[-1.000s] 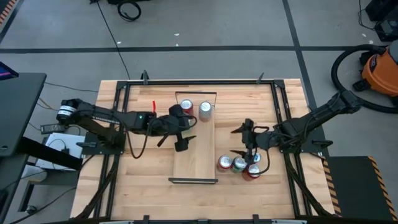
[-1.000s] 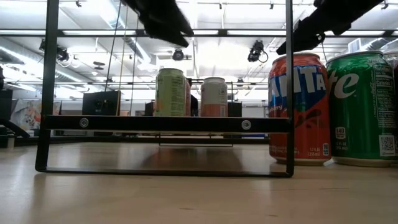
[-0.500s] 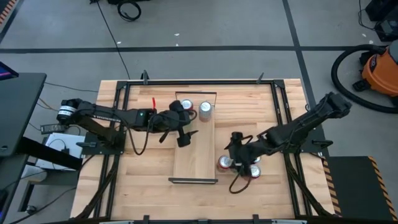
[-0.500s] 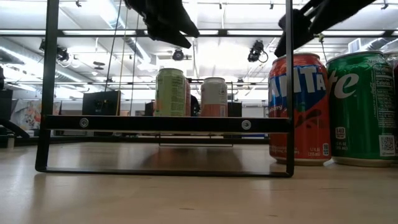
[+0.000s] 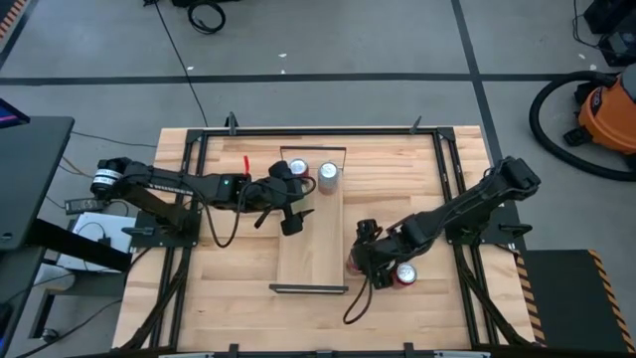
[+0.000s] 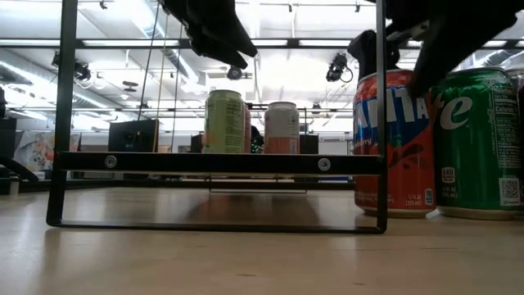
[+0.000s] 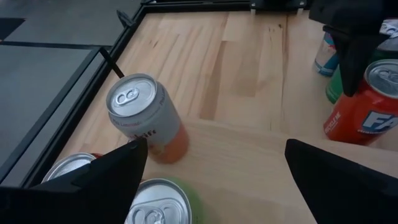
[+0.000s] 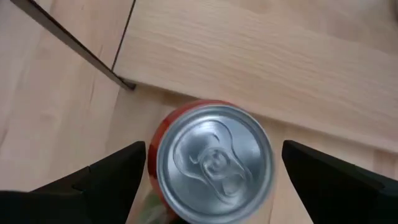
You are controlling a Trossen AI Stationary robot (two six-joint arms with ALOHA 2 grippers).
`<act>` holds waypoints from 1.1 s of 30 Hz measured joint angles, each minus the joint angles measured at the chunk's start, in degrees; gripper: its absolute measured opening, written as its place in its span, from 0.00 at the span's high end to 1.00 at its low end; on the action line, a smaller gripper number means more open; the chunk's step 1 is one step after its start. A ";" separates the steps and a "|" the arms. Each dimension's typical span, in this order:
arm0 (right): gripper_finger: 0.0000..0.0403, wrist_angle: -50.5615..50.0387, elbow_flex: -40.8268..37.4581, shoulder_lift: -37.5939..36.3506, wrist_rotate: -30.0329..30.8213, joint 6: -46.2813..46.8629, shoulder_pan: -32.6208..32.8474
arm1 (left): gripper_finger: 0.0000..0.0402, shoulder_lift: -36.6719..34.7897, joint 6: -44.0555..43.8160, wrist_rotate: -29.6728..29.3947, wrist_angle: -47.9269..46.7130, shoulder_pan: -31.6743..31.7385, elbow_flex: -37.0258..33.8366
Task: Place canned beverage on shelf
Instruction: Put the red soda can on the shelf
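The shelf (image 5: 311,239) is a light-wood plank with black end frames, lying on the table's middle. A white-and-orange can (image 7: 146,118), a green can (image 7: 160,202) and a third can (image 7: 67,169) stand at its far end. My left gripper (image 5: 290,221) hovers open above them. An orange Fanta can (image 8: 214,162) stands upright on the table just right of the shelf's near end. My right gripper (image 5: 361,251) is open above it, pointing down. One finger (image 8: 93,180) stands on each side of the can, apart from it.
A green Sprite can (image 6: 479,139) stands right beside the Fanta can (image 6: 393,139), with a red can (image 5: 404,274) and a blue-and-white can (image 7: 326,53) close by. The shelf's black end frame (image 6: 221,162) stands at its near end. Bare plank lies between the far cans and that frame.
My right gripper has gone toward the table's left and near edges and down. It now sits over the Fanta can, with its fingers lowered beside the can's top. The cans have not moved.
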 joint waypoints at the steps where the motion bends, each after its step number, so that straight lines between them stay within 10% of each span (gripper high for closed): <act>1: 0.05 -0.18 0.01 0.33 0.10 -0.14 -0.10 | 0.02 0.00 -0.01 0.02 0.05 0.00 0.00; 12: 0.21 -0.41 -0.04 0.69 -0.49 1.82 -3.43 | 0.02 0.00 -1.03 0.11 0.36 0.00 0.00; 33: 0.20 -4.26 -0.13 -11.49 4.71 2.83 -13.40 | 0.02 -0.02 -2.02 1.42 0.86 0.00 -0.02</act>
